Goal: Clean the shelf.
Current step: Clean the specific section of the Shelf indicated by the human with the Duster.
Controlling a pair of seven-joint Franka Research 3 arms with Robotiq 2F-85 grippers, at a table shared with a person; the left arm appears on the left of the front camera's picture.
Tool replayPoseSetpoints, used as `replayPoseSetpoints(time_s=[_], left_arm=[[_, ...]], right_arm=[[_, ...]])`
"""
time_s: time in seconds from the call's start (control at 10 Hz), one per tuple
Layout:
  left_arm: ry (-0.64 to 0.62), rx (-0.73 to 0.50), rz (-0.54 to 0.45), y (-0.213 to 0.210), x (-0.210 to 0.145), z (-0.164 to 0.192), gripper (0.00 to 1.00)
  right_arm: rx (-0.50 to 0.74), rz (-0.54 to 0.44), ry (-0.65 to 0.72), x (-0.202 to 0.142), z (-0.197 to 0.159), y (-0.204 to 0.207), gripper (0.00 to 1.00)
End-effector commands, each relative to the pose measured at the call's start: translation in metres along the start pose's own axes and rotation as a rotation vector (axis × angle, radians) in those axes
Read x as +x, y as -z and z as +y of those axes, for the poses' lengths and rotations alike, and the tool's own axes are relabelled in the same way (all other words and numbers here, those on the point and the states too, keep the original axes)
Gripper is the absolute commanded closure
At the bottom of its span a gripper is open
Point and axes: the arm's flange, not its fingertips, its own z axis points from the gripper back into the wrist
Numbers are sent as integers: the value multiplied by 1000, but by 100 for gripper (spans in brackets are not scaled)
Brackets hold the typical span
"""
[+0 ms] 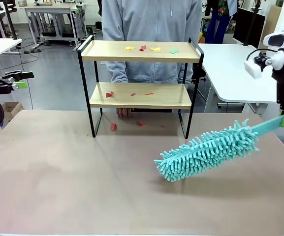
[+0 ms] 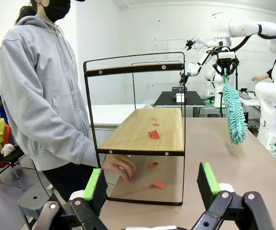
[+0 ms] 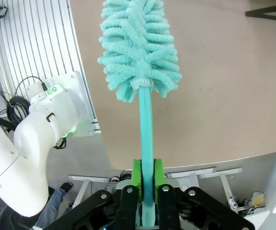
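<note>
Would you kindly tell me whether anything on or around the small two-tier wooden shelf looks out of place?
Yes: small coloured scraps litter the light wood, black-framed shelf: yellow, red and green scraps on its top board, red scraps on its lower board, two red scraps on the brown table beneath.

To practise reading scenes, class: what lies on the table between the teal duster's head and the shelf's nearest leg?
In the front view, bare table separates the duster from the shelf.

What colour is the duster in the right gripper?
The duster is turquoise, head and handle alike; clearest in right wrist view.
</note>
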Motion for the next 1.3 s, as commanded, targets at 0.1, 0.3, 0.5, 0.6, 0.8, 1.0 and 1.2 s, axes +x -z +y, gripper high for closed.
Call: replayPoseSetpoints(time_s=[0.1, 0.3, 0.5, 0.6, 0.8, 1.0, 1.2], left_arm=[[16, 4, 3, 1, 3, -1, 0], [16, 4, 3, 1, 3, -1, 0], [16, 4, 3, 1, 3, -1, 0], [16, 4, 3, 1, 3, -1, 0], [16, 4, 3, 1, 3, -1, 0], [16, 4, 3, 1, 3, -1, 0], [16, 4, 3, 1, 3, -1, 0]], right_arm=[[1, -2, -1, -1, 1, -1, 87], [1, -2, -1, -1, 1, -1, 87], [1, -2, -1, -1, 1, -1, 87], [1, -2, -1, -1, 1, -1, 87], [-15, -48, 57, 20, 2, -4, 87], [-35, -145, 195, 58, 11, -8, 87], [-11, -256, 293, 99, 21, -2, 87]])
